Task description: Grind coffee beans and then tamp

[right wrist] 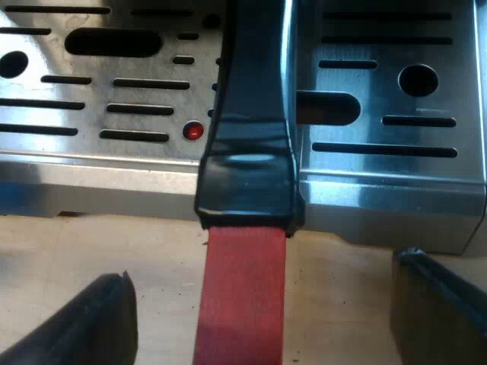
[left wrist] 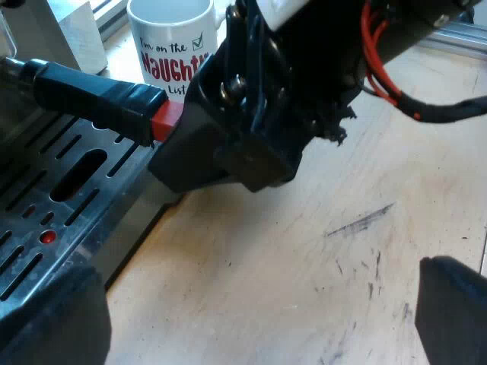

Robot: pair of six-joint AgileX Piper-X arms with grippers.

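The holder's dark handle [left wrist: 91, 95] reaches out over the espresso machine's slotted metal drip tray [left wrist: 46, 198] and ends in red [left wrist: 166, 118]. My right gripper [left wrist: 228, 144] is at that red end. In the right wrist view the handle [right wrist: 247, 152] runs over the tray's edge [right wrist: 380, 190]. Its red end [right wrist: 243, 289] lies between the fingers of my right gripper [right wrist: 262, 323], which stand open with a gap on each side. My left gripper [left wrist: 251, 319] is open over bare wood close to the tray, holding nothing.
A white mug [left wrist: 171, 46] with red and black lettering stands on the wooden table [left wrist: 304, 251] beyond the right arm, beside the tray. A pale box [left wrist: 80, 30] sits near the mug. A small red float [right wrist: 193, 131] shows in the tray.
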